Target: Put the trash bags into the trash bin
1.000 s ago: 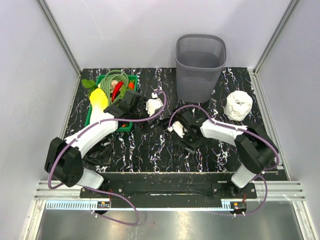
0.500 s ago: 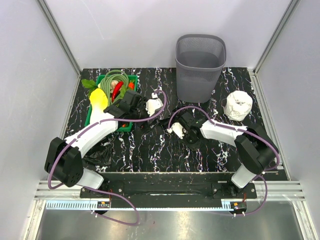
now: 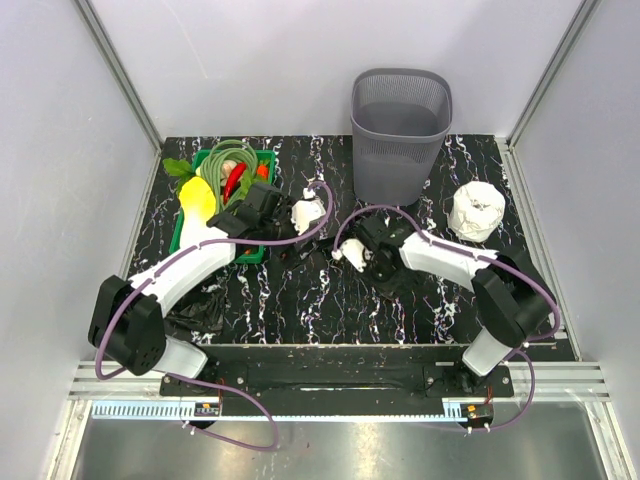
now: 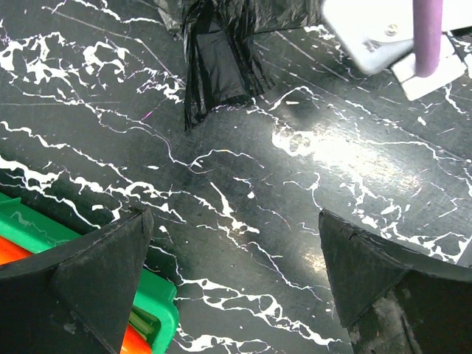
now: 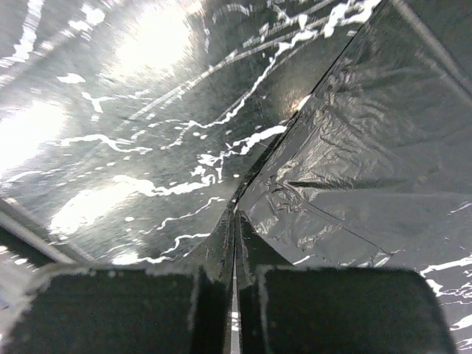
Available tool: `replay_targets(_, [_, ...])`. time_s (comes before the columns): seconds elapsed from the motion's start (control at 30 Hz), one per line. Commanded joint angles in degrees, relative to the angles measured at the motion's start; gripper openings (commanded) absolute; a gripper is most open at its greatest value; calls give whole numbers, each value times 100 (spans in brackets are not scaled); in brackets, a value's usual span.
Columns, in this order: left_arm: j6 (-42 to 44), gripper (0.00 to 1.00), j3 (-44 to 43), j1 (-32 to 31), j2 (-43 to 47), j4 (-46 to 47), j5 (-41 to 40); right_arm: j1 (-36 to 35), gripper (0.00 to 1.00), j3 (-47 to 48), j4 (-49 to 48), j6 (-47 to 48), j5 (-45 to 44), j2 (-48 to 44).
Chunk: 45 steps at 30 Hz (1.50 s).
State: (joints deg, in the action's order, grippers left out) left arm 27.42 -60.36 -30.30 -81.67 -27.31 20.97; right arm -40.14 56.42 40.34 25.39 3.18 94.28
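The grey mesh trash bin [image 3: 400,130] stands at the far middle of the table. One black trash bag [image 5: 369,147] lies flat on the marble top in front of it. My right gripper [image 5: 236,214] is shut, with that bag's edge pinched at its fingertips. From above, this gripper [image 3: 380,268] is low over the bag [image 3: 398,283]. The left wrist view shows the same bag [image 4: 221,51] ahead of my left gripper [image 4: 236,258], which is open with bare table between its fingers. That left gripper [image 3: 272,225] hovers beside the green crate. A second crumpled trash bag [image 3: 205,308] lies near the left arm's base.
A green crate [image 3: 205,215] of vegetables sits at the far left, its corner [image 4: 158,310] by my left finger. A white roll [image 3: 477,210] rests at the right, beside the bin. Grey walls close in three sides of the table.
My right gripper has closed on the bag's edge and drawn slightly toward the far side. The left arm has stayed put and open.
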Motion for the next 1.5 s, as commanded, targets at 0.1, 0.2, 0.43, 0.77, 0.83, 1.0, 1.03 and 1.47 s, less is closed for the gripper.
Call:
replay_targets(0.1, [-140, 99, -292, 42, 309, 173, 820, 366, 0, 1817, 1186, -438, 1718, -199])
replay_targets(0.2, [-517, 99, -503, 147, 292, 375, 996, 638, 0, 2538, 1599, -526, 2335, -129])
replay_targets(0.43, [-764, 99, -618, 262, 213, 595, 1067, 701, 33, 2050, 1460, -307, 1292, -94])
replay_targets(0.77, [-668, 99, -249, 394, 283, 648, 1006, 1069, 67, 554, 458, 45, 104, 64])
replay_targets(0.83, [-624, 99, -231, 394, 283, 622, 1023, 1297, 68, 519, 396, 89, 60, 117])
replay_targets(1.0, [-589, 99, -257, 394, 230, 604, 1049, 1491, 79, 308, 212, 194, -98, 178])
replay_targets(1.03, [-589, 99, -266, 394, 222, 604, 1049, 1518, 79, 273, 168, 212, -133, 178])
replay_targets(1.47, [-474, 99, -240, 394, 134, 543, 1084, 1843, 62, 167, -61, 274, 95, 662])
